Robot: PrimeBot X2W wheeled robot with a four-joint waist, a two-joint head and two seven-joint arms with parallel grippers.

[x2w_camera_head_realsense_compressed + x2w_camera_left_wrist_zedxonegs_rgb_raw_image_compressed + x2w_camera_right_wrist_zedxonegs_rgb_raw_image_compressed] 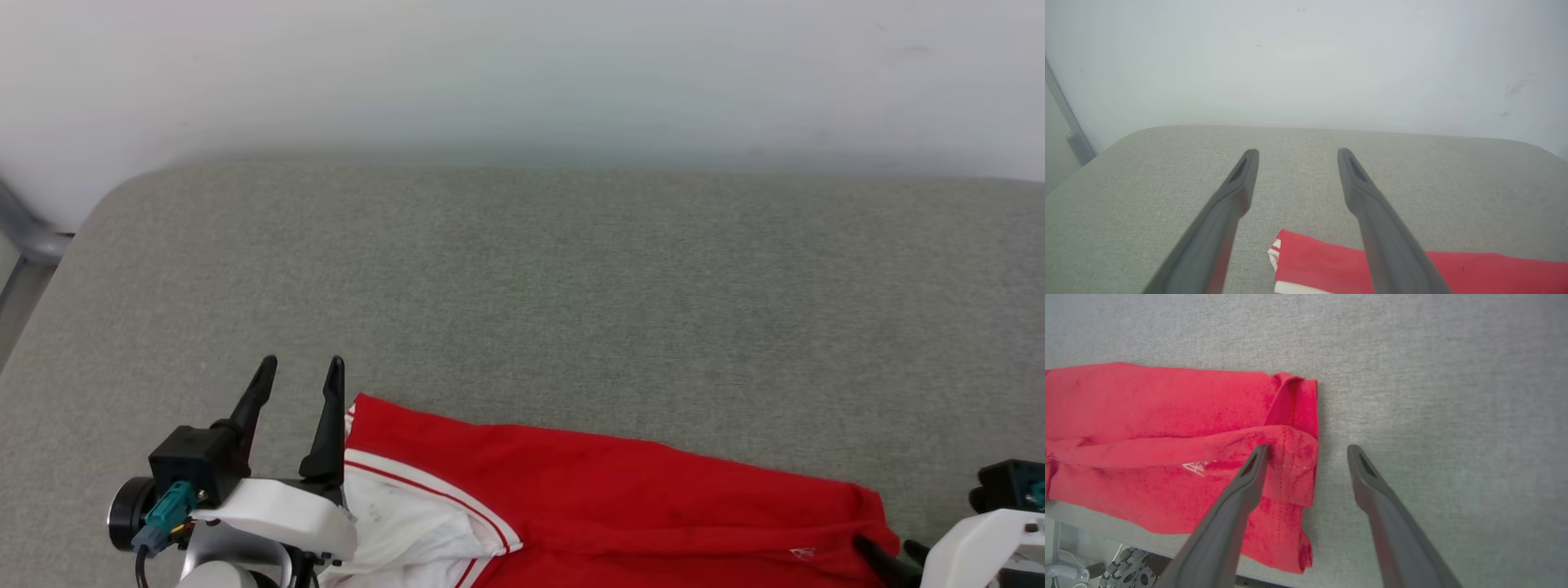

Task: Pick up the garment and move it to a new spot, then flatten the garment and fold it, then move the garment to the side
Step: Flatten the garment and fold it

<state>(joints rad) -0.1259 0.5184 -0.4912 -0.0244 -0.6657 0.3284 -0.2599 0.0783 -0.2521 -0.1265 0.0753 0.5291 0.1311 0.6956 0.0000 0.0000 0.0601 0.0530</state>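
A red short-sleeved jersey shirt with a white sleeve and red-and-white stripe trim lies as a long flat band along the near edge of a grey fabric-covered desk. Its white sleeve is at the left end and its red hem at the right end. In the right wrist view the shirt comes close to the desk's near edge, and its end corner lies a little short of it. A small white logo shows on the red cloth near that end.

The left tool stands with its two dark fingers well apart and nothing between them. It is just beside the shirt's far left corner, over bare desk. Seen from its own wrist, the left tool points toward the desk's far edge and the pale wall, with the striped corner of the shirt below.

The right tool is also spread wide and holds nothing. One finger lies over the shirt's right end and the other over bare grey desk. Whether that finger touches the cloth cannot be told. In the head view the right tool sits at the shirt's right end, close to the near edge.
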